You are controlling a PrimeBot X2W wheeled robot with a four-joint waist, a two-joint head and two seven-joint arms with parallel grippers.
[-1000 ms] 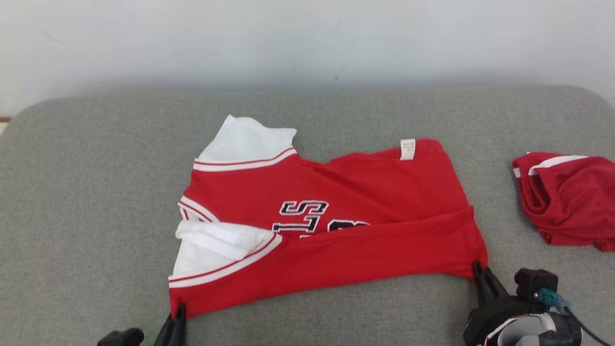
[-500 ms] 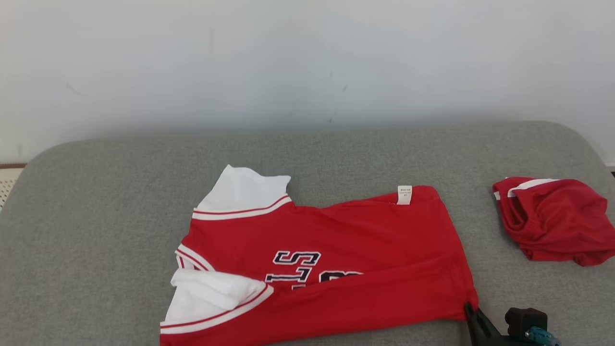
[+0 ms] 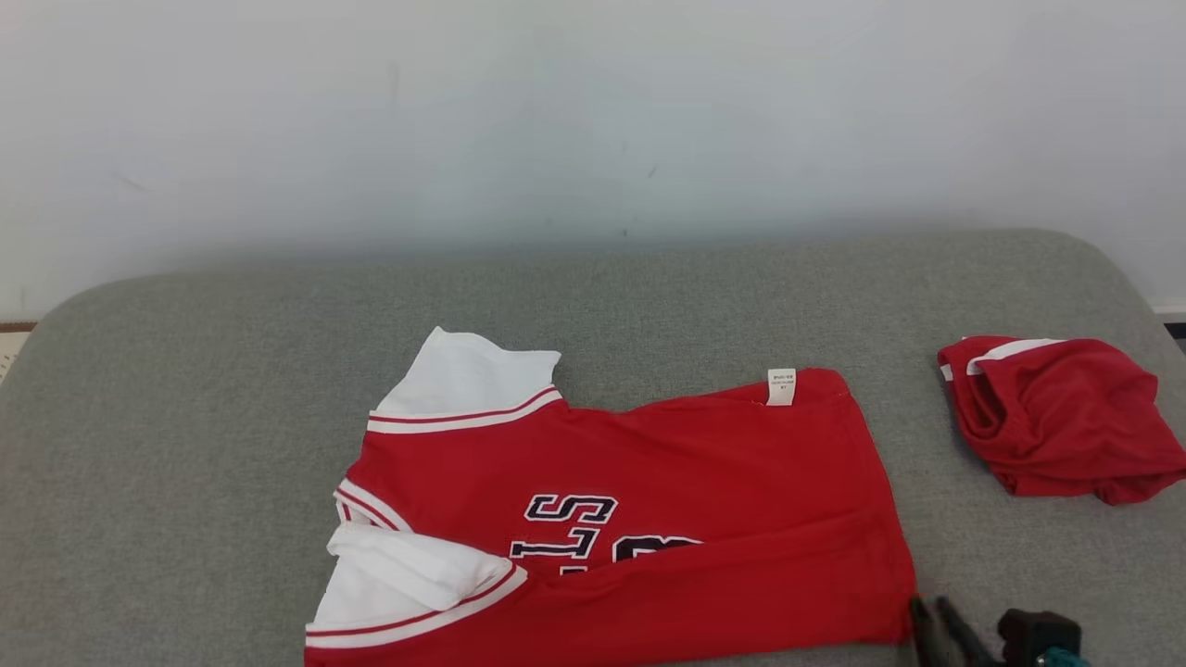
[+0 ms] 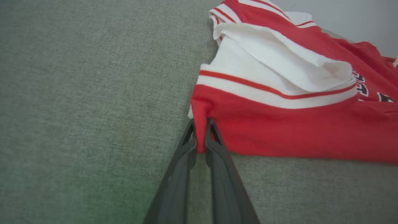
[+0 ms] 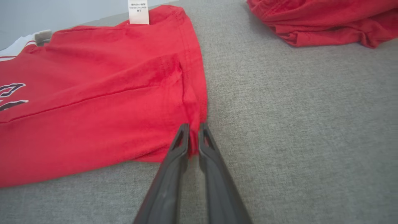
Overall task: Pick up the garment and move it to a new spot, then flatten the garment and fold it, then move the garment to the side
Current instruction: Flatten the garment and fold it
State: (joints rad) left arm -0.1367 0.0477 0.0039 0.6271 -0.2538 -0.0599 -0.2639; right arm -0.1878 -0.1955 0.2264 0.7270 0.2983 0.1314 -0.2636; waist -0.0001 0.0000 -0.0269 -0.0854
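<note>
Now, garment: a red jersey (image 3: 649, 482) with white sleeves lies spread across the lower middle of the head view, on a grey cushion (image 3: 185, 417); its lower edge runs off the bottom of the frame.
Fold: the lower strip of red cloth is turned up over the dark lettering (image 3: 574, 519) and hides the bottom of the letters.
Sleeves: one white sleeve (image 3: 463, 375) points to the upper left of the jersey. The other (image 3: 408, 574) is bunched at its lower left.
Label: a small white tag (image 3: 781, 386) stands at the jersey's upper right edge.
Left gripper (image 4: 201, 122): in the left wrist view its two dark fingers rise from the bottom centre, standing narrowly apart. The red corner under the striped sleeve band sits between the tips. Whether they press the cloth I cannot tell.
Right gripper (image 5: 193, 126): its fingers stand parted with a plain gap, and the jersey's lower right hem corner lies in that gap, not clamped. In the head view the tips sit at the bottom right, just beside the hem.
Other cloth: a second red piece (image 3: 1066, 417) with a white stripe lies crumpled at the right of the head view, apart from the jersey.
Background: a pale wall (image 3: 593, 111) spans the top.
</note>
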